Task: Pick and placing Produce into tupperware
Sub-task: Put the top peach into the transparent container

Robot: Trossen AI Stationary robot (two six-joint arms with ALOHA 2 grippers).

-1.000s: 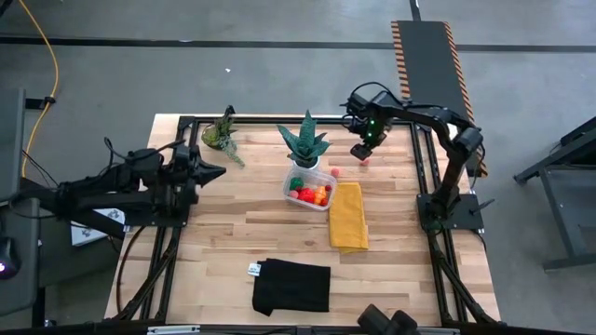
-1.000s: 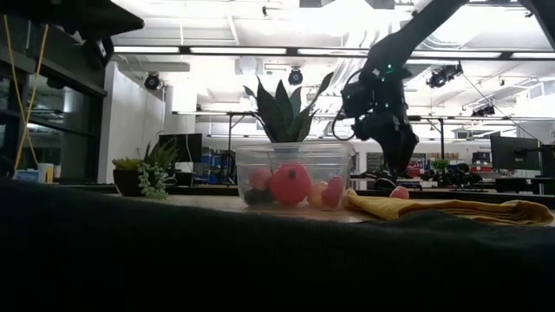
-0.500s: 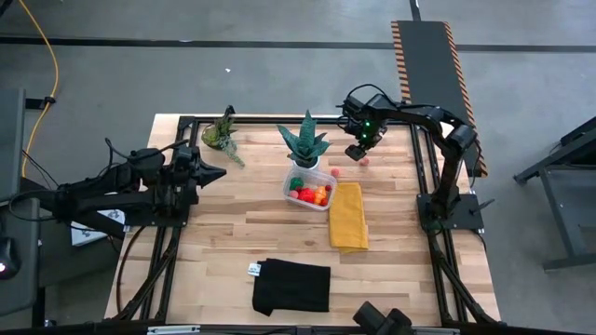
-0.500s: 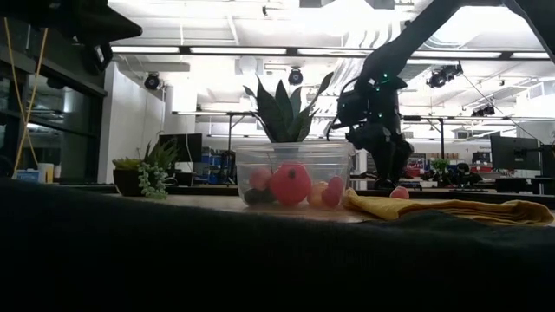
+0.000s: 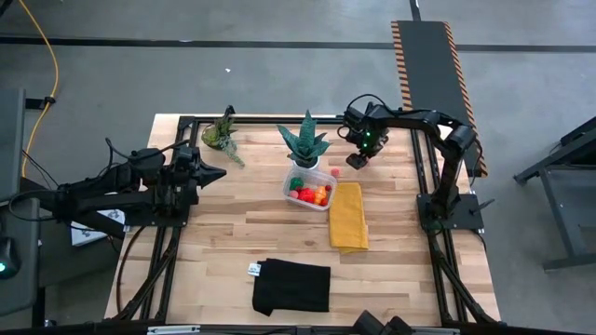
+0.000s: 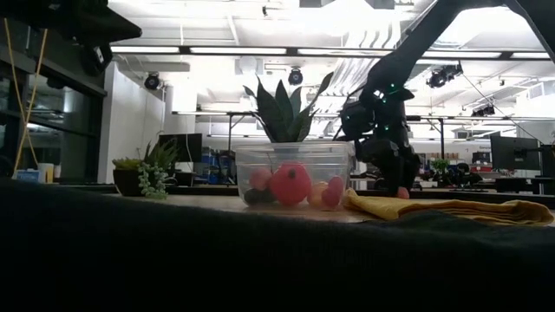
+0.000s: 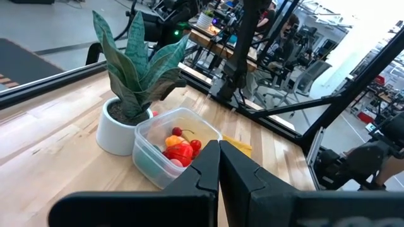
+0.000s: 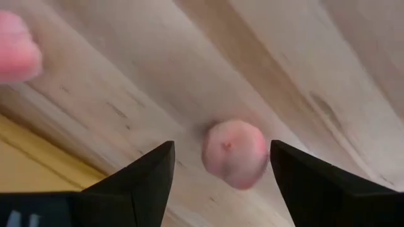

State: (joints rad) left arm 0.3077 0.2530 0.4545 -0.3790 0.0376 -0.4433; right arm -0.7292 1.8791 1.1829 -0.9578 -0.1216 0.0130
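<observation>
My right gripper (image 8: 221,144) points down, open, just above the wooden table at the far right. A small round pink produce piece (image 8: 235,153) lies on the wood between its two fingers, apart from both. A second pink piece (image 5: 335,172) lies beside the clear tupperware (image 5: 310,189), which holds red, orange and green produce (image 7: 178,150). In the low view the right gripper (image 6: 395,180) stands low beside the tupperware (image 6: 293,173). My left gripper (image 7: 219,165) is shut and waits at the table's left (image 5: 216,171).
A spiky plant in a white pot (image 5: 304,141) stands right behind the tupperware. A smaller plant (image 5: 222,133) sits at the far left. A yellow cloth (image 5: 348,216) lies to the right of the tupperware, a black cloth (image 5: 291,286) near the front edge.
My right gripper has sunk toward the table and drifted slightly toward the tupperware, coming down around the pink piece. Its fingers have stayed open and pointing down.
</observation>
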